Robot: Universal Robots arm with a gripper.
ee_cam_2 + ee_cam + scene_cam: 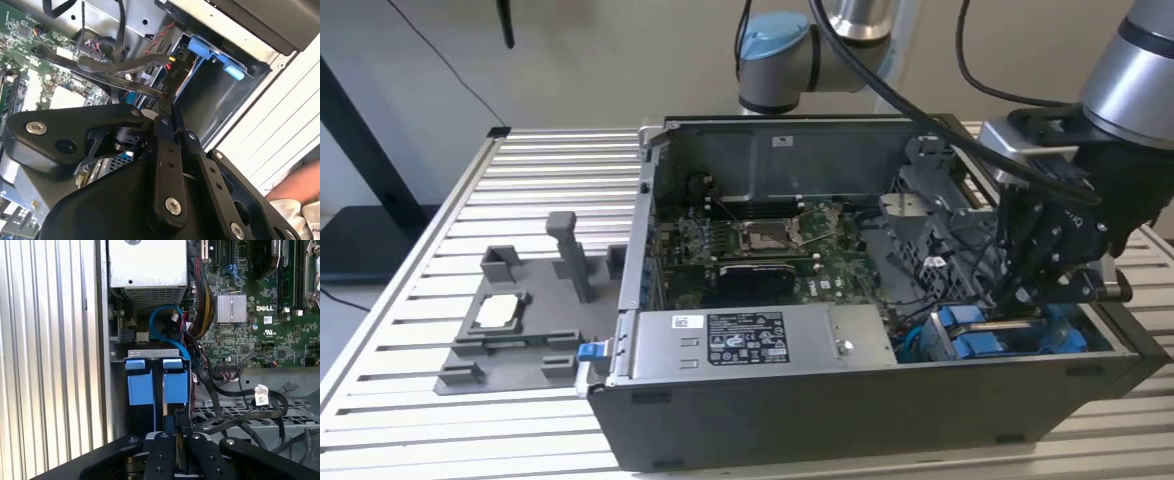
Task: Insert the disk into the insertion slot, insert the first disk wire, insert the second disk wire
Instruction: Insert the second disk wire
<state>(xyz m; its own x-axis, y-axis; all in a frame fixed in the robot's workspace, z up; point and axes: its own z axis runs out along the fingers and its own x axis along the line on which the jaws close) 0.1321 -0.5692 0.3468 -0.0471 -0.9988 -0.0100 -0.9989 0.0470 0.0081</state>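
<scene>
The end effector hangs over the insertion slot at the near right corner of the open computer case, its fingers together on a thin black wire connector. Whether the disk sits seated, I cannot tell; this wire looks not yet plugged in.

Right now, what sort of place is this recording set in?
Probably a robotics lab assembly bench: an open computer case lies on a slatted aluminium table, beside a grey fixture tray, with the claw over its drive bay.
</scene>
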